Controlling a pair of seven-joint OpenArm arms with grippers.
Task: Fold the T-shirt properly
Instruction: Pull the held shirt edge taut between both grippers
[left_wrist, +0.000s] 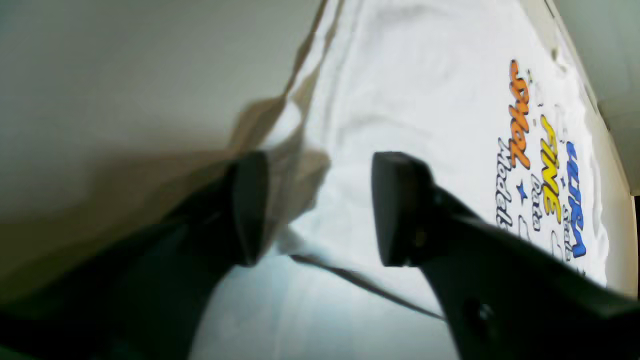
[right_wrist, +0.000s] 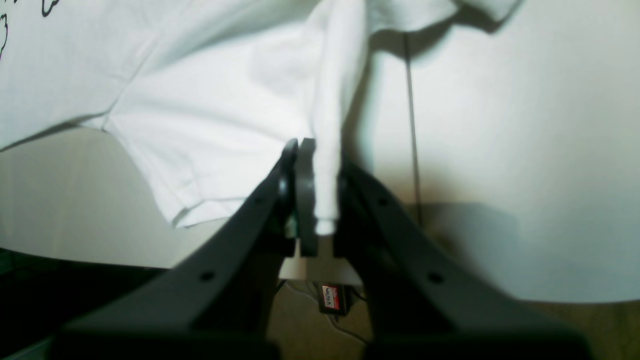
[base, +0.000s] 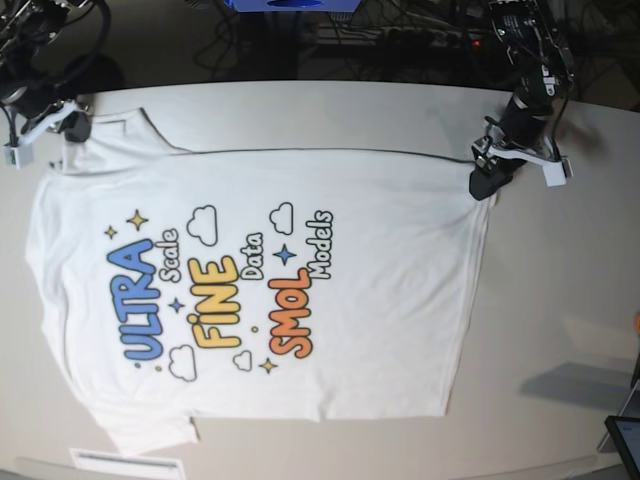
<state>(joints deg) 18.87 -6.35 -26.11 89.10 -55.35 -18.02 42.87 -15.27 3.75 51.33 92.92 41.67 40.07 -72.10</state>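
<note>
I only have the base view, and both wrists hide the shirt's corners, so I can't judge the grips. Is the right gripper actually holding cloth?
Observer: Yes. The right wrist view shows the right gripper shut on a narrow roll of the T-shirt.
Operator: Is the sleeve hem in that grip?
Observer: No, the sleeve hem lies loose beside the roll, outside the fingers.
Operator: And the left one?
Observer: The left gripper is open. Its fingers stand apart over the shirt's edge, with nothing pinched.
</note>
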